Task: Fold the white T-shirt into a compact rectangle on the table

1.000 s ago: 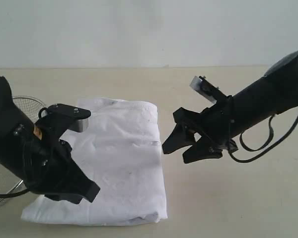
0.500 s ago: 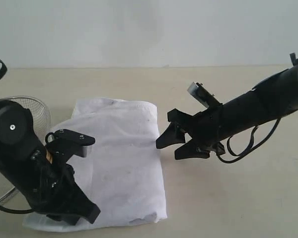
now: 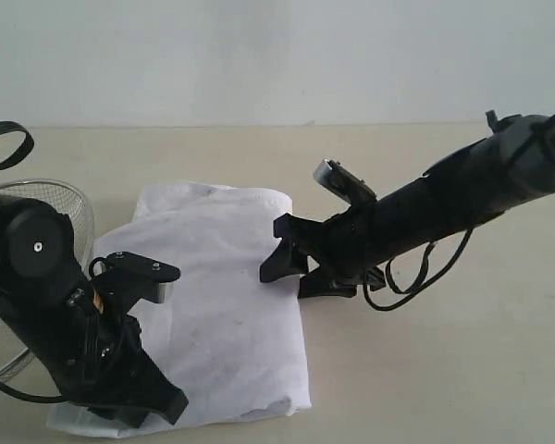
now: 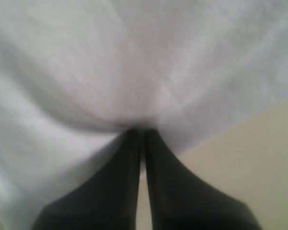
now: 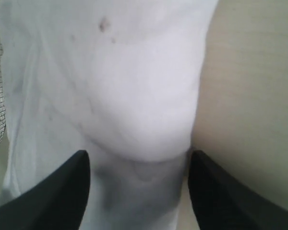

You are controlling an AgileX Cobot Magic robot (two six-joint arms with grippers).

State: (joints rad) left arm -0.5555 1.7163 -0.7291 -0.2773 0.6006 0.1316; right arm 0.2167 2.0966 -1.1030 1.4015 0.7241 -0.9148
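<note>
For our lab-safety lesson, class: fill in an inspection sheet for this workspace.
Surface: matte pale beige table, flat.
Job's things: white cotton T-shirt, folded into a rough rectangle, lying flat.
Clutter: round wire-mesh metal basket, left of the shirt.
Grippers: left gripper shut on the shirt's near-left corner; right gripper open over its right edge.
Cables: black cable looping under the right arm.
Surroundings: plain white wall.
</note>
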